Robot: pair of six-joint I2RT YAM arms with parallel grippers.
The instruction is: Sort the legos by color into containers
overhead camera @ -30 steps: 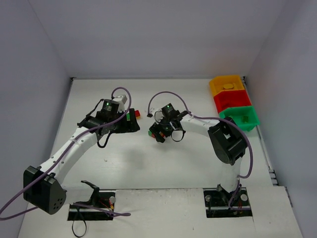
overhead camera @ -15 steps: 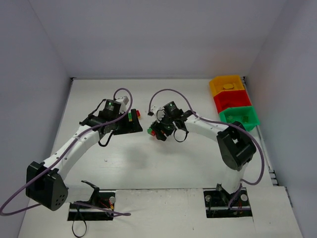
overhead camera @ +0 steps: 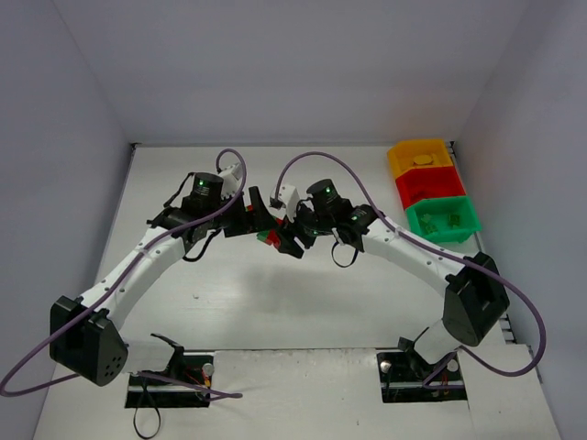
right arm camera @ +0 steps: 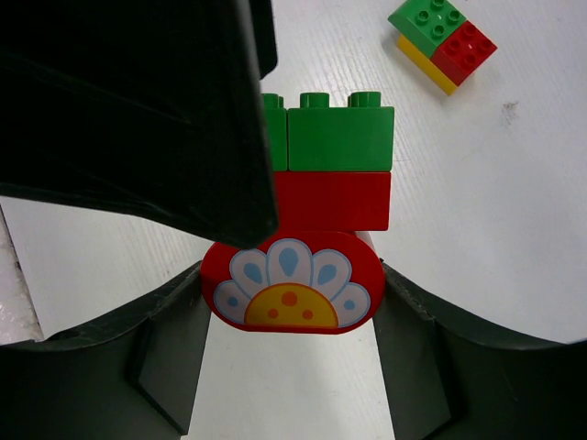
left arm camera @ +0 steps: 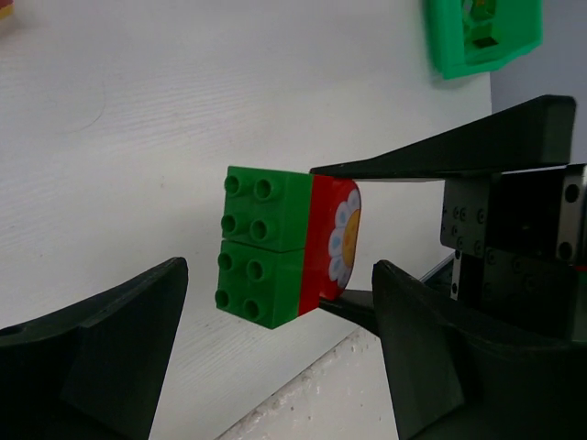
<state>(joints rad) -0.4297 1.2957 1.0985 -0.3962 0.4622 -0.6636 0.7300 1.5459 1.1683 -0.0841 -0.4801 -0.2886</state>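
Three bins (overhead camera: 396, 158) (overhead camera: 408, 194) (overhead camera: 417, 220), two robot arms (overhead camera: 147, 261) (overhead camera: 413, 252), two mixed-colour brick clusters (right arm camera: 335, 170) (right arm camera: 442, 44) outside them

white table (overhead camera: 275, 307) boxed in by plain pale walls (overhead camera: 275, 64).

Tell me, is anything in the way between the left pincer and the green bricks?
Nothing I can see. The left pincer is open, and the green bricks sit straight ahead of its gap. The right pincer holds them by the red flower piece at the other end.
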